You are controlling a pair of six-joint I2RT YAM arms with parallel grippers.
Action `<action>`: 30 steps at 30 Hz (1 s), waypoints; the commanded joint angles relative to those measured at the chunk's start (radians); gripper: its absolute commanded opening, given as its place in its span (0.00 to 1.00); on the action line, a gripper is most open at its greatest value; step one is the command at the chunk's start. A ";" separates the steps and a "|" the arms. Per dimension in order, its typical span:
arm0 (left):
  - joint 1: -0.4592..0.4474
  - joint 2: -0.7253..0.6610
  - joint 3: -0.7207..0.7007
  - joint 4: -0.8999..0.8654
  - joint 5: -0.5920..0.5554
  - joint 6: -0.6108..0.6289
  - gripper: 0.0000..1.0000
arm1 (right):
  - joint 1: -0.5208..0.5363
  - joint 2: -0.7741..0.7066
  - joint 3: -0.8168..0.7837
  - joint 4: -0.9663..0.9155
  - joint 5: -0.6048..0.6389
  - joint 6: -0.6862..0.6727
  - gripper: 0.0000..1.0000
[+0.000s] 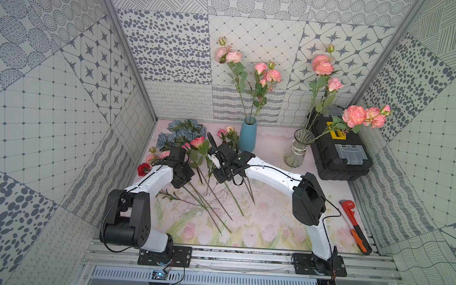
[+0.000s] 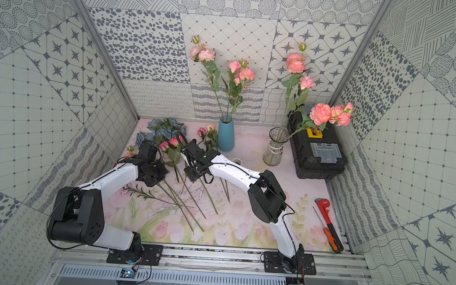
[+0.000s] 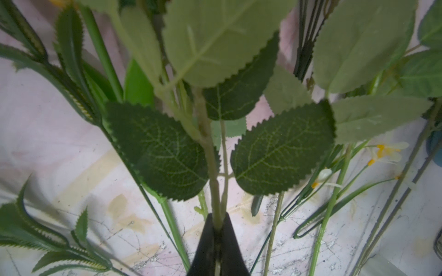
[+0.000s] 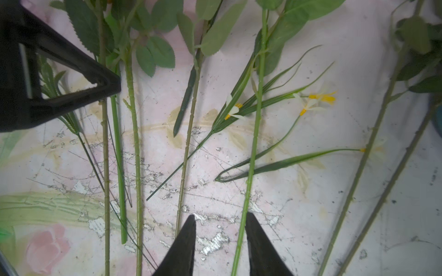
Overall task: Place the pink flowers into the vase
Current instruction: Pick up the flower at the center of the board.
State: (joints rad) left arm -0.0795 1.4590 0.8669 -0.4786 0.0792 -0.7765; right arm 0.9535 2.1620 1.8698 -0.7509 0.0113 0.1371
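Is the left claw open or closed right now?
Closed: the left wrist view shows the left gripper pinching a flower stem, with no gap left.

Loose stems (image 4: 254, 143) crowd centre; bare mat (image 1: 272, 151) between blue vase (image 1: 247, 135), glass vase (image 1: 297, 150).

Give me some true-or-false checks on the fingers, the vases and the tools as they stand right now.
1. The left fingers are closed on a leafy stem. True.
2. The blue vase is empty. False: pink flowers stand in it.
3. The right fingers are shut tight. False: they stand apart, with a green stem between them.
4. The glass vase stands beside the black toolbox. True.
5. The pipe wrench lies on the toolbox. False: it lies on the table, in front of the toolbox.
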 commanded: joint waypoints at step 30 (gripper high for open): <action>0.008 -0.026 -0.017 0.127 0.045 0.005 0.04 | -0.012 0.523 0.715 -0.160 -0.056 -0.033 0.35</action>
State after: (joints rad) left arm -0.0784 1.4448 0.8497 -0.3698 0.1158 -0.7788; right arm 0.9543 2.6614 2.5473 -0.8917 -0.0441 0.1150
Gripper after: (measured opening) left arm 0.053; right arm 0.351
